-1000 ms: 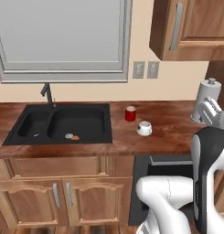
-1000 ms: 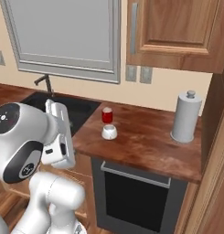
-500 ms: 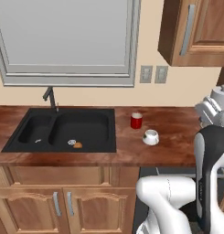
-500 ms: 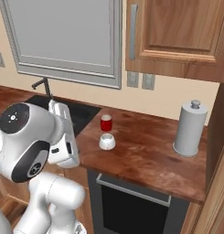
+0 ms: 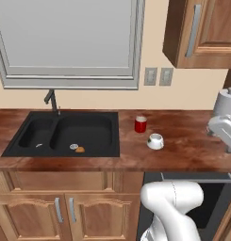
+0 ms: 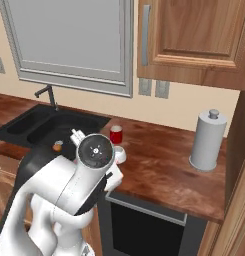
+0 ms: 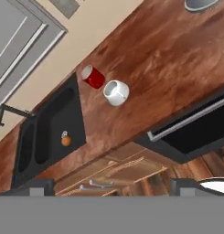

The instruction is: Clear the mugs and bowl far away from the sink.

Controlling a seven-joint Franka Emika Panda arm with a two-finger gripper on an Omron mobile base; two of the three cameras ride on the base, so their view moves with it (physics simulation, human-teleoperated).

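Note:
Two mugs stand close together on the wooden counter just right of the sink: a red mug nearer the wall and a white mug in front of it. The hand view looks down on the red mug, the white mug and the black sink from well above. My gripper is open and holds nothing, its dark fingertips wide apart. In the right base view my arm partly hides the white mug below the red mug. The bowl is out of view.
A small orange ball lies in the right basin, and a thin dark faucet stands behind the sink. A paper towel roll stands at the counter's right end. A dark appliance front sits under the counter, with wooden cabinets below the sink.
Both base views have shifted as a whole, so the camera has moved. My arm now fills more of the right base view's lower left. The mugs keep their places on the counter.

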